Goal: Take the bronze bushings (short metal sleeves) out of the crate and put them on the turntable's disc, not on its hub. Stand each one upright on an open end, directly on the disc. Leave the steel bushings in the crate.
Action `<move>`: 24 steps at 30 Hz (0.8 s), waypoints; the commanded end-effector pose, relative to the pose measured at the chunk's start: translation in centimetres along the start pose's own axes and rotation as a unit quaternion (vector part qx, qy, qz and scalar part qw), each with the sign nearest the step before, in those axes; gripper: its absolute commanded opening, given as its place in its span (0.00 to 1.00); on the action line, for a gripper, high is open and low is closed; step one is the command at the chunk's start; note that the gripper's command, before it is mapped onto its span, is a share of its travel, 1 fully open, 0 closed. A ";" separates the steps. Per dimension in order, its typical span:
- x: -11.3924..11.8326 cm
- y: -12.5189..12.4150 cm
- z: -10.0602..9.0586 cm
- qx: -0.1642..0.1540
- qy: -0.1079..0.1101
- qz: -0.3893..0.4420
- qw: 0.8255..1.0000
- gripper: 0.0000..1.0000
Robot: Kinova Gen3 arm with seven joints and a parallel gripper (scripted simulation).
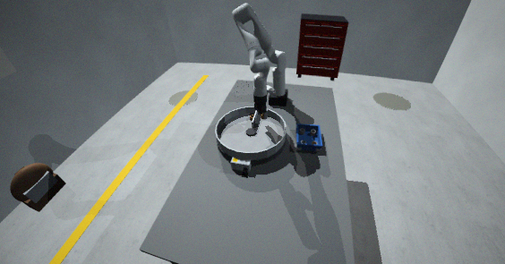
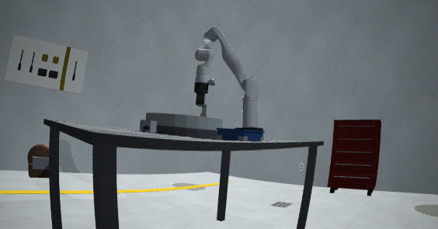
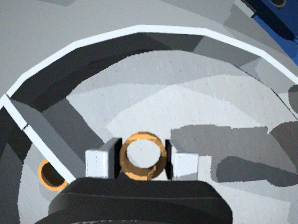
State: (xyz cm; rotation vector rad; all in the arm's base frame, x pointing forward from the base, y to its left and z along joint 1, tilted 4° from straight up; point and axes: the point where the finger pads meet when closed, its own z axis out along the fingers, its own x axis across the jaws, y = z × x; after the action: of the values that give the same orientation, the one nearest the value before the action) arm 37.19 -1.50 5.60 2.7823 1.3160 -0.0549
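My gripper (image 3: 143,152) (image 2: 203,113) points down over the back part of the turntable (image 1: 218,137) and is shut on a bronze bushing (image 3: 162,159). The bushing is upright, seen end-on between both fingers. Whether its lower end touches the disc (image 3: 150,105) cannot be told. Another bronze bushing (image 3: 44,174) is at the lower left of the wrist view, beyond a wall with a pale top edge that hides part of it. The hub (image 1: 252,132) is in front of the gripper. The blue crate (image 1: 320,141) (image 2: 252,134) holds several bushings, too small to tell their metals surely.
The turntable's raised rim (image 3: 142,28) encloses the working area. A small grey box (image 1: 241,163) with a yellow mark sits at its front. The crate stands close to the turntable's right side in the top view. A red drawer cabinet (image 1: 322,46) (image 2: 355,153) stands beyond the table.
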 end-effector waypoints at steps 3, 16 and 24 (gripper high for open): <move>0.1 -0.2 0.6 0.001 0.000 0.003 1.000 0.00; 0.0 -0.2 2.4 0.001 0.000 0.003 1.000 0.00; 0.1 -0.1 3.4 0.000 0.001 0.003 1.000 0.00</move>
State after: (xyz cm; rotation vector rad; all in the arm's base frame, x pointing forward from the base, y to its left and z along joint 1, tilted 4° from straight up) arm 37.15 -1.82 2.63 2.7839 1.3108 -0.0540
